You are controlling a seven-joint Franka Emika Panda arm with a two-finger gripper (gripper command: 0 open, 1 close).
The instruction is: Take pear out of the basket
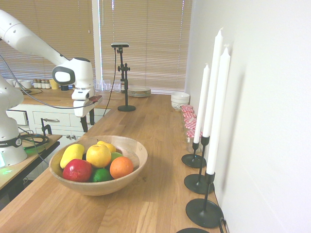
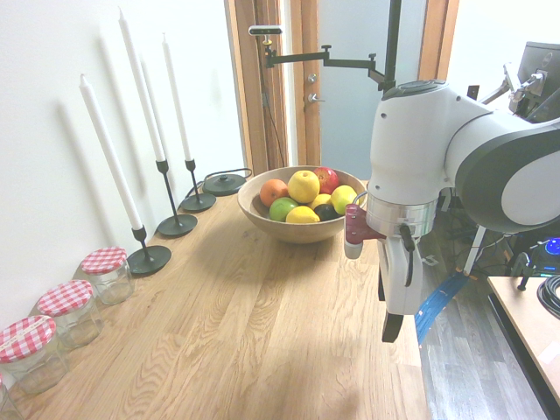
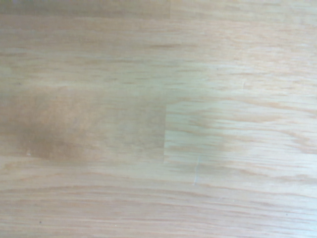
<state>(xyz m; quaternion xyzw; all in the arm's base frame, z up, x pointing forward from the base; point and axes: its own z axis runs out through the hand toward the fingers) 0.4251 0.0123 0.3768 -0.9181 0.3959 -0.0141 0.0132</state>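
Smooth, round yellow pear (image 1: 98,156) in the pale wooden basket (image 1: 140,154), claw (image 1: 88,122) spread apart.

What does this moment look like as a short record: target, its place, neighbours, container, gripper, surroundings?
target: round yellow pear
target place: on top of the pile, inside the basket
neighbours: red fruit, orange, dark green fruit, elongated yellow fruit
container: wide wooden bowl on the counter
gripper: open, off to one side of the basket, holding nothing
surroundings: white candles in black holders; jars with red-checked lids
task status: pear not yet out
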